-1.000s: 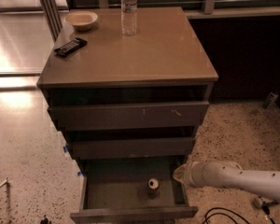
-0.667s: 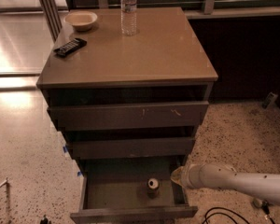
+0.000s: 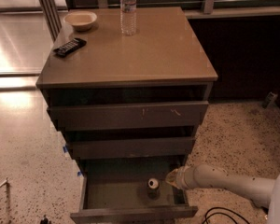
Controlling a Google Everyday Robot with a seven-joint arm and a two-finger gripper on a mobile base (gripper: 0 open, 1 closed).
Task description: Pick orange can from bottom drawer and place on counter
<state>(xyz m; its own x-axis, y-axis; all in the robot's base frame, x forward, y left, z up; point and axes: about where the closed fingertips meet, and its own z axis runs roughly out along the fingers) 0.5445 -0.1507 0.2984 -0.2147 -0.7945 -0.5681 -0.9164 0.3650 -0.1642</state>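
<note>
The bottom drawer is pulled out under the two drawers above it. Inside, toward its right half, the orange can stands upright, its silver top showing. My gripper comes in from the right on a white arm and sits at the drawer's right side, just right of the can and a little apart from it. The counter is the glossy tan top of the cabinet.
On the counter stand a clear water bottle at the back, a pale bowl at the back left and a black remote near the left edge. A black cable lies on the speckled floor at the lower right.
My arm has reached further left, bringing the gripper from over the drawer's right wall to close beside the can. The can has not moved.
</note>
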